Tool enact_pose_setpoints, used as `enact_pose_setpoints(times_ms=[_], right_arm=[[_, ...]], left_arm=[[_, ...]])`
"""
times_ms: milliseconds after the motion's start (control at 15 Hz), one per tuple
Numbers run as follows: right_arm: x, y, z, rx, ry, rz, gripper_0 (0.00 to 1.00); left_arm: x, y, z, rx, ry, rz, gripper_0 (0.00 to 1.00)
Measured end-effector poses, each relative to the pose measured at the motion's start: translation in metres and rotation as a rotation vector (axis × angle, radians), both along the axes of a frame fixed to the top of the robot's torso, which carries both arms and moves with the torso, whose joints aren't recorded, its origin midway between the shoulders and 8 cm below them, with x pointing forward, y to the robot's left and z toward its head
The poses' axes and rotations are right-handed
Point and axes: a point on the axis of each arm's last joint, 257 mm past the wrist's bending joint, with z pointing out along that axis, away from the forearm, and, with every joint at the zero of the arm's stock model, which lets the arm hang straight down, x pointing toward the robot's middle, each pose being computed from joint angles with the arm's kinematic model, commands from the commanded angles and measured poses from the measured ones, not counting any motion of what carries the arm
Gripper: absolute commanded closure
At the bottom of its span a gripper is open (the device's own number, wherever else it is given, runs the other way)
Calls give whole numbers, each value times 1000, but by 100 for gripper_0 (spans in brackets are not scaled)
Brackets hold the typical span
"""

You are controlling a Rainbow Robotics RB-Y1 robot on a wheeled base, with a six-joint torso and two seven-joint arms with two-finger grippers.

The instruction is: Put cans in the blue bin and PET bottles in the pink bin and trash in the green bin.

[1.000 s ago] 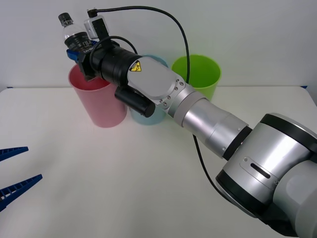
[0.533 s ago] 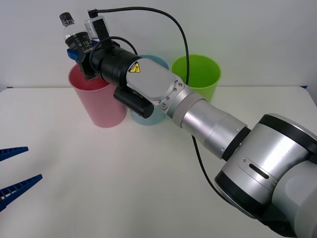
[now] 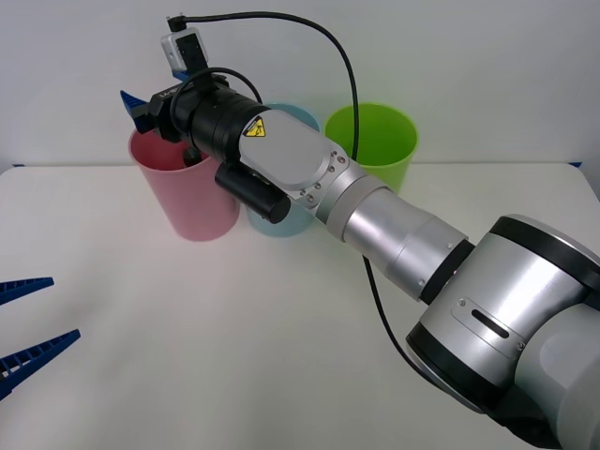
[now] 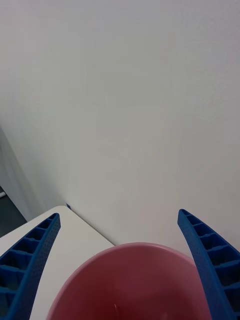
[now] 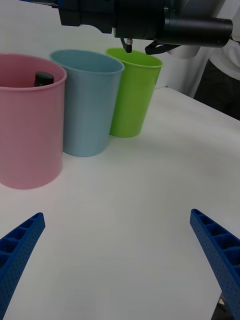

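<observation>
The PET bottle sits inside the pink bin, its dark cap just peeking above the rim in the left wrist view, so that part of the sorting looks done. The pink bin stands toward the far left of the tabletop, with the blue bin just beside it and the green bin next along the far edge; the three stand in a close row. No can or piece of trash lies on the bare tabletop, so as far as can be judged nothing is left waiting to be sorted, though the insides of the blue and green bins are hidden. The right gripper hangs directly over the pink bin's mouth with its blue fingers spread wide and nothing between them. The left gripper waits at the near left edge of the tabletop, fingers likewise apart and empty. As for writing, the right arm carries a yellow triangular warning sticker; no readable words show, and the bottle's label is hidden by the bin wall.
</observation>
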Motion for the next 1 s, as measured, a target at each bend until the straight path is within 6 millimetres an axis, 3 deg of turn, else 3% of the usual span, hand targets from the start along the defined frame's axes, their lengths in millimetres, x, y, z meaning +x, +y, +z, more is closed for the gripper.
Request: enact_pose_setpoints(times_ms=[400, 600, 800, 1000], right_arm=[[-2, 1, 6, 14, 1, 9, 19], [-19, -7, 56, 81, -13, 118, 14], [-56, -54, 88, 146, -7, 255, 14], [-104, -107, 76, 138, 3, 339, 14]], left_arm=[[0, 0, 0, 0, 0, 0, 0], [0, 0, 0, 0, 0, 0, 0], [0, 0, 0, 0, 0, 0, 0], [0, 0, 0, 0, 0, 0, 0]])
